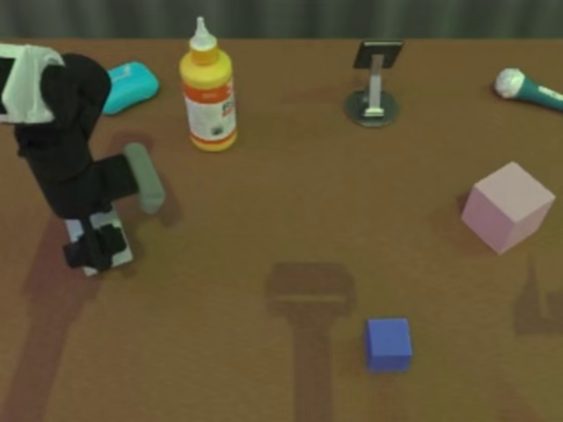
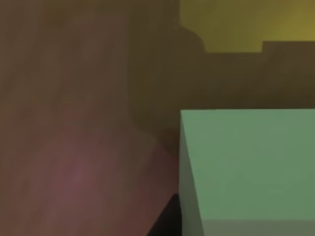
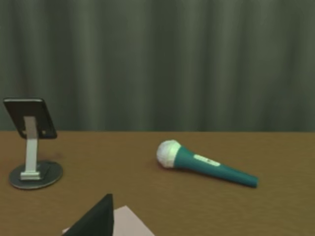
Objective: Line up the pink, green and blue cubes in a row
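From above, the left arm reaches down over the left side of the brown table (image 1: 264,220), its left end effector (image 1: 98,246) low near the surface. A sliver of the green cube (image 1: 145,178) shows just beside the arm's dark body, mostly hidden by it; whether the fingers are clenched on it or released cannot be told from here. The pink cube (image 1: 508,206) sits far off at the right edge, turned at an angle, and the blue cube (image 1: 389,344) rests toward the front, right of centre — well apart from both others. Along the back edge stand a turquoise bar (image 1: 130,87), an orange glue bottle (image 1: 208,90), a small phone stand (image 1: 375,81) and a teal microphone (image 1: 528,89) lying on its side. The right arm itself is out of sight, though a shadow falls near the right edge.

The left wrist view is filled at close range by the green cube (image 2: 251,169), with table surface beside it and a yellowish patch beyond; only a dark fingertip is visible at the bottom edge, so the grip stays unclear.

The right wrist view looks across the table toward a grey curtain (image 3: 157,64): the phone stand (image 3: 33,147) upright, the microphone (image 3: 202,164) lying flat, and a corner of the pink cube (image 3: 130,223) at the frame's edge beside a dark part of the right end effector, whose state cannot be told.
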`<action>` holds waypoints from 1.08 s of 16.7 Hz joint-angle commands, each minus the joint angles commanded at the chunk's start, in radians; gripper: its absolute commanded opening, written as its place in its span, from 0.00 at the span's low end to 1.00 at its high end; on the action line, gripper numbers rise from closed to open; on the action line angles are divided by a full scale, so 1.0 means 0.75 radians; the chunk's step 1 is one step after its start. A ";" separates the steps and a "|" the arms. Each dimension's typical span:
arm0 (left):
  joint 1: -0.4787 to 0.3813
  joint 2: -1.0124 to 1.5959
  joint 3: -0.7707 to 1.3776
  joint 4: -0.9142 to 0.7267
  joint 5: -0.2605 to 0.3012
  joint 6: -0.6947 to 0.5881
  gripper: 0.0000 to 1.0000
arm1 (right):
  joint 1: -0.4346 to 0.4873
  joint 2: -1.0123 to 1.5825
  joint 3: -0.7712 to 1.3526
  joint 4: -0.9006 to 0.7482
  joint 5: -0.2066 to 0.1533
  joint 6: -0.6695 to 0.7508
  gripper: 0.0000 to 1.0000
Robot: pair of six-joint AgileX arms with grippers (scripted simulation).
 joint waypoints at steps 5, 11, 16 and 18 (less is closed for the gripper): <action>0.022 -0.103 0.134 -0.244 -0.002 -0.008 0.00 | 0.000 0.000 0.000 0.000 0.000 0.000 1.00; 0.014 -0.117 0.152 -0.272 -0.003 -0.007 0.00 | 0.000 0.000 0.000 0.000 0.000 0.000 1.00; -0.200 -0.096 0.198 -0.308 0.000 -0.093 0.00 | 0.000 0.000 0.000 0.000 0.000 0.000 1.00; -0.359 -0.086 0.223 -0.332 0.001 -0.158 0.00 | 0.000 0.000 0.000 0.000 0.000 0.000 1.00</action>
